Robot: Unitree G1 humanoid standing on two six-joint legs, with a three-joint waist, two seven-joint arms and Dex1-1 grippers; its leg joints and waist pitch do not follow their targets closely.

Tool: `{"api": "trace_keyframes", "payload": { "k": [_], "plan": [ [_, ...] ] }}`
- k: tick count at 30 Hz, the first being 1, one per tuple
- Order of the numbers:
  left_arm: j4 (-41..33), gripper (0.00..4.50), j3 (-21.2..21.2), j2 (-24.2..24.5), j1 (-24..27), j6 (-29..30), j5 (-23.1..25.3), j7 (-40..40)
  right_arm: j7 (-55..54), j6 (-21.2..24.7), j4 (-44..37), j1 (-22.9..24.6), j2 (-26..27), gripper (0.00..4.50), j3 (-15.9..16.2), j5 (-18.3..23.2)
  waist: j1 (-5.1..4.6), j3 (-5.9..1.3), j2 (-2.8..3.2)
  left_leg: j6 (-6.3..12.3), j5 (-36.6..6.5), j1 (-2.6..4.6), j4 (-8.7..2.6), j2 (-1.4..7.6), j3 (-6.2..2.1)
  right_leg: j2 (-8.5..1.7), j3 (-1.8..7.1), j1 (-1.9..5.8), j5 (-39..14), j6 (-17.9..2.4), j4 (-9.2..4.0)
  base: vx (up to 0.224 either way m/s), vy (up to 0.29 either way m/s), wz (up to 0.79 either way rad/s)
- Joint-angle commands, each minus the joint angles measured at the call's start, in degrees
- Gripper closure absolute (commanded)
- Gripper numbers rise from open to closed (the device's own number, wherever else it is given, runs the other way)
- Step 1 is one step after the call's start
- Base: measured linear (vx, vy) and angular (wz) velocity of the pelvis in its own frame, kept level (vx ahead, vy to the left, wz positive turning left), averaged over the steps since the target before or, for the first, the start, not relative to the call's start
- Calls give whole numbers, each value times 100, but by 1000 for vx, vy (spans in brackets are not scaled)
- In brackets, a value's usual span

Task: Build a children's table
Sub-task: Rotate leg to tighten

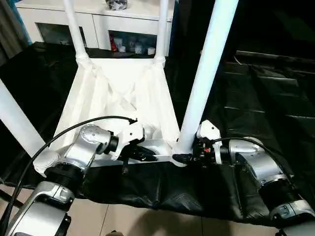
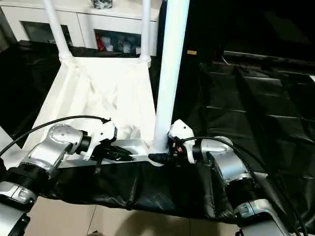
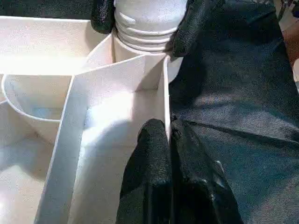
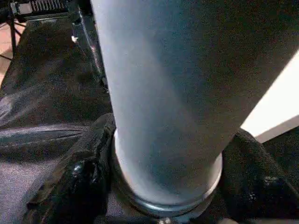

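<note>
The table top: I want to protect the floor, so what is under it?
A black sheet lies spread under the upturned table top, reaching past it on the near and right sides. What lies beneath the sheet under the top is covered; pale floor shows past its near edge.

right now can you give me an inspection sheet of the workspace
surface: black sheet covering the work area
job's things: table top upside down, ribs up; four legs standing in its corner sockets
clutter: nothing seen
grippers: left gripper pinches the top's near rim; right gripper clamps the near right leg at its base
cables: black cable looping over the left forearm, another at the right wrist
surroundings: white cabinet behind, light floor in front
</note>
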Motion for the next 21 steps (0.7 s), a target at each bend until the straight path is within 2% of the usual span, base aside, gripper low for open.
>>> {"api": "trace_keyframes", "payload": {
  "k": [1,3,4,5,7,9,10,11,12,13,15,16,18,21],
  "plan": [
    [-93,450,-40,-227,-39,3,-277,-172,206,206,-67,102,101,178,138,138,6,-314,-25,254,-1216,-10,-358,115,34,-255,227,305,-1191,-1206,-399,0,0,0],
    [-40,450,-32,-263,-43,6,-236,-71,157,259,-94,147,151,178,101,212,17,-312,-27,250,-1217,-8,-361,118,32,-260,229,304,-1218,-1190,-404,0,0,0],
    [29,450,-22,-318,-57,-6,-173,95,54,285,-106,190,224,178,37,270,20,-315,-4,245,-1207,-7,-358,116,32,-259,233,302,-1192,-1190,-400,0,0,0],
    [155,450,0,-411,-112,22,-63,419,-289,259,-51,217,385,178,-72,270,19,-309,-18,234,-1251,-7,-364,113,33,-260,230,299,-1256,-1177,-415,0,0,0],
    [246,450,16,-475,-153,42,12,641,-526,248,-16,235,501,179,-155,257,18,-288,-19,173,-1416,1,-385,108,25,-269,227,287,-1596,-1089,-456,0,0,0],
    [432,450,74,-776,-284,179,130,1276,-1764,121,387,146,957,179,-438,62,-9,-270,-10,73,-1576,19,-400,102,21,-277,237,251,-1989,-965,-508,0,0,0],
    [432,450,74,-776,-284,179,130,1276,-1764,121,387,146,957,179,-438,62,-52,-270,-28,-55,-1751,17,-415,77,-18,-290,207,269,-2468,-820,-538,0,0,0],
    [495,450,75,-995,-352,291,195,1619,-2476,85,665,61,1245,180,-596,-12,-60,-277,-39,-58,-1702,-16,-420,75,-26,-290,206,297,-2505,-762,-535,0,0,0],
    [516,450,75,-1082,-375,334,218,1741,-2728,85,765,26,1361,180,-660,-17,-83,-272,-19,-66,-1704,4,-423,88,-21,-289,223,245,-2473,-741,-549,0,0,0],
    [523,450,74,-1118,-384,352,227,1786,-2813,91,799,13,1404,180,-687,-15,-101,-261,-21,-72,-1771,19,-424,81,-24,-283,215,228,-2558,-730,-563,0,0,0],
    [567,450,54,-1468,-444,486,303,2203,-3669,101,1103,-146,1831,180,-897,-15,-136,-266,-6,-64,-1840,27,-419,70,-27,-280,212,218,-2670,-687,-590,0,0,0],
    [567,450,54,-1468,-444,486,303,2203,-3669,101,1103,-146,1831,180,-897,-15,-136,-266,-6,-64,-1840,27,-419,70,-27,-280,212,218,-2670,-687,-590,0,0,0],
    [486,450,-145,-1799,-407,535,453,2442,-4313,-176,1349,-333,2189,180,-829,-265,-184,-280,5,-43,-1789,3,-420,68,-29,-267,216,227,-2452,-723,-577,0,0,0],
    [473,450,-197,-1850,-377,498,483,2460,-4400,-329,1338,-350,2220,180,-769,-370,-183,-293,6,32,-1729,-12,-418,64,-17,-248,221,244,-2120,-783,-550,0,0,0]
  ]
}}
